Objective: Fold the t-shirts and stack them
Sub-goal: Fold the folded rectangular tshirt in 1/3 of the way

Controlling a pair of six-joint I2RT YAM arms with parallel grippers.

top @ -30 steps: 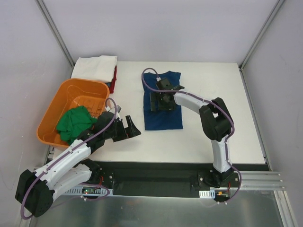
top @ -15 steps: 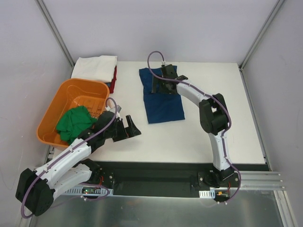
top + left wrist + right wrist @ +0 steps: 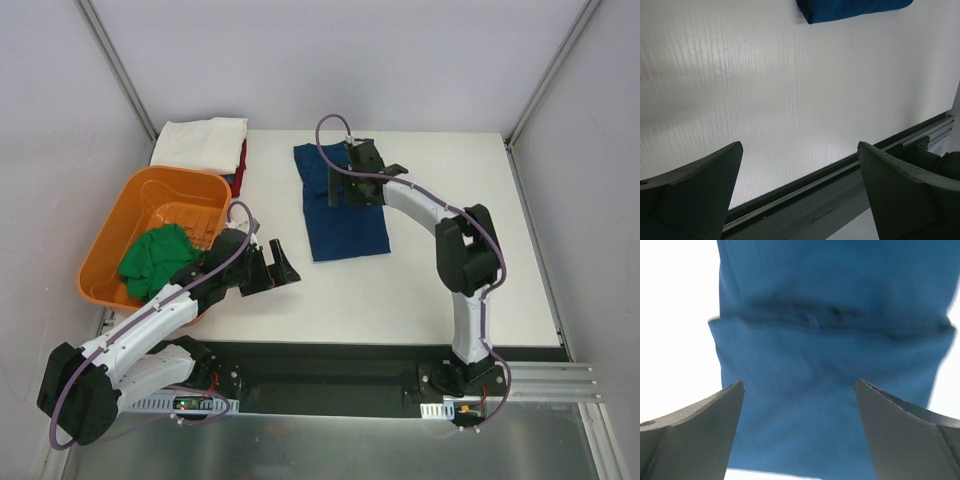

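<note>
A navy blue t-shirt [image 3: 345, 225] lies folded into a long rectangle at the middle back of the table. My right gripper [image 3: 338, 188] hovers open over its far half. In the right wrist view the blue cloth [image 3: 830, 365] with a cross crease fills the space beyond the open right gripper [image 3: 800, 410]. A green t-shirt [image 3: 157, 260] lies crumpled in the orange tub [image 3: 150, 180]. A folded white t-shirt [image 3: 200, 140] sits on a red one [image 3: 241, 160] at the back left. My left gripper [image 3: 275, 275] is open and empty, low beside the tub. The left wrist view shows the open left gripper [image 3: 800, 170] and the navy shirt's corner [image 3: 855, 10].
The orange tub overhangs the table's left edge. A dark rail [image 3: 840, 175] runs along the table's near edge, just under the left gripper. Bare white table [image 3: 440, 200] lies to the right of the navy shirt.
The right gripper moved from the navy shirt's middle towards its far end, and the shirt slid slightly back and left. The left gripper barely moved.
</note>
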